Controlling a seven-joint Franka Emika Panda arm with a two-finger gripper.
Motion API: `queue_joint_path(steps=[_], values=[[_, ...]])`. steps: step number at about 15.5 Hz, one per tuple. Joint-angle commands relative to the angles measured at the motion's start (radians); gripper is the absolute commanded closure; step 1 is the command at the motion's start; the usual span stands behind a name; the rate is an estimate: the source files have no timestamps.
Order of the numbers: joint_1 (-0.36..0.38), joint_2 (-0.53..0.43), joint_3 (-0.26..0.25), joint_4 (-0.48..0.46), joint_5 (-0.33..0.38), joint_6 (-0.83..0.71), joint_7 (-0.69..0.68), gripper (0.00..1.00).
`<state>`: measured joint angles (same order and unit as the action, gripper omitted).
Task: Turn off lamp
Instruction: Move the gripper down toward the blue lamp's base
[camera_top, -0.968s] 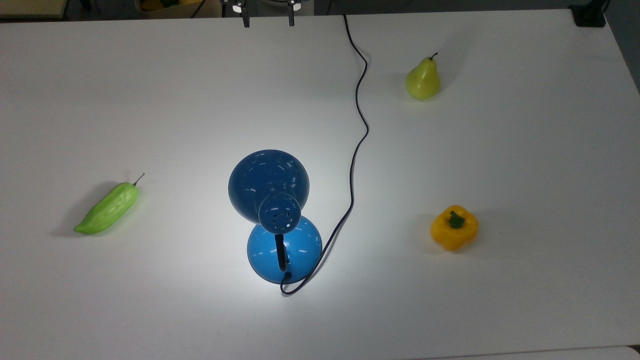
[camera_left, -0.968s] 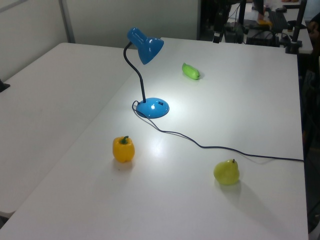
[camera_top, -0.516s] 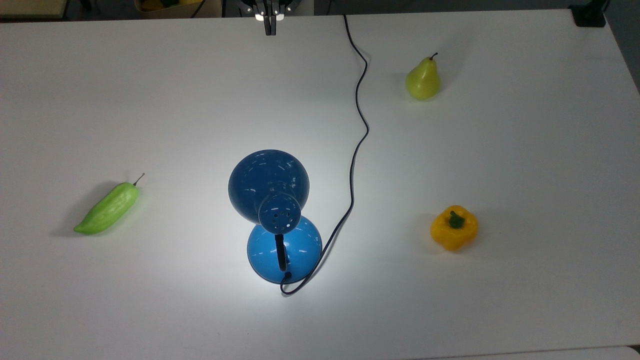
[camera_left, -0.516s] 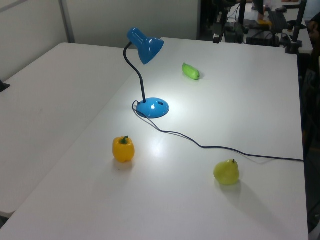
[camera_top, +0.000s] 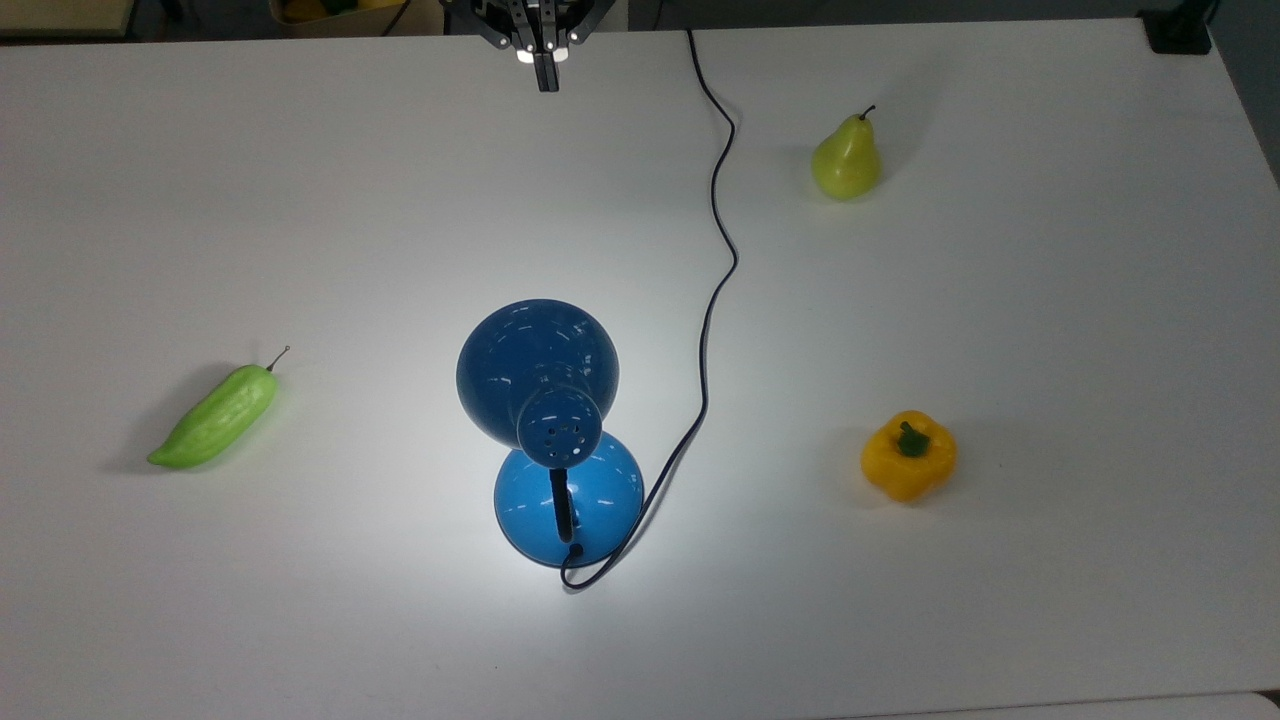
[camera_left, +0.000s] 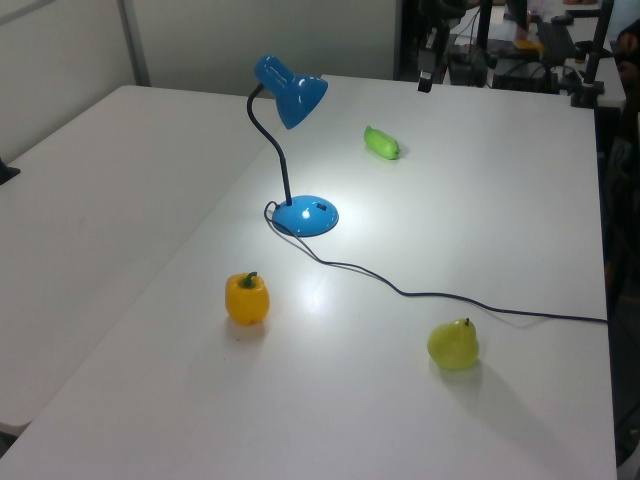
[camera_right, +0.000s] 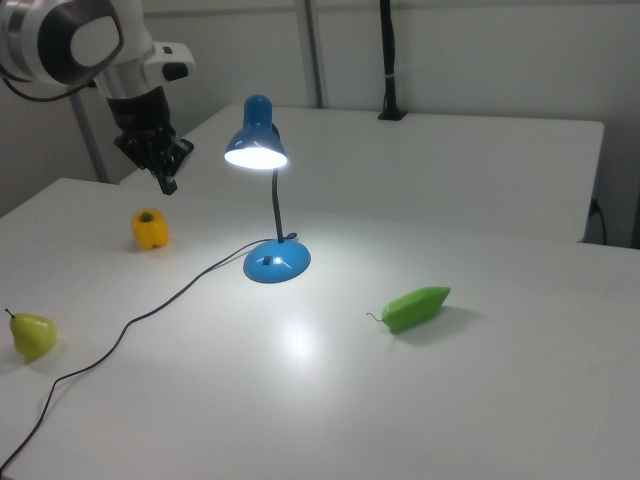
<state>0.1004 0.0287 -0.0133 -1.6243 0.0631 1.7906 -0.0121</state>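
Right view puts the green pepper nearest, lying on the white counter, with the lamp behind it near the middle, lit, its shade throwing a bright pool onto the counter. The black cord trails from the domed base toward the right view's left, past the pear. Farther back sits the yellow bell pepper, and high up and well in front of it hangs the gripper, fingers drawn together with nothing between them, well apart from the lamp.

In the top view the gripper sits at the far edge of the counter, the lamp's cone shade overhanging the round base.

A small dark mark on the base, facing the camera in the right view, is probably the switch. I judge the lamp light and top-heavy on its thin neck, its glossy enamel slippery, so a sideways shove could skid or tip it. A downward press on the switch with the closed fingertips, straight into the base, seems the safest contact; the shade and neck are best left alone.
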Motion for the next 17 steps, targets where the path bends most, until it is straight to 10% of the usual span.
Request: queue_joint_path(steps=[1,17], values=[[0.002,0.023,-0.005,-0.035,0.009,0.030,-0.028,1.00],[0.016,0.238,0.006,-0.178,-0.092,0.455,0.047,1.00]])
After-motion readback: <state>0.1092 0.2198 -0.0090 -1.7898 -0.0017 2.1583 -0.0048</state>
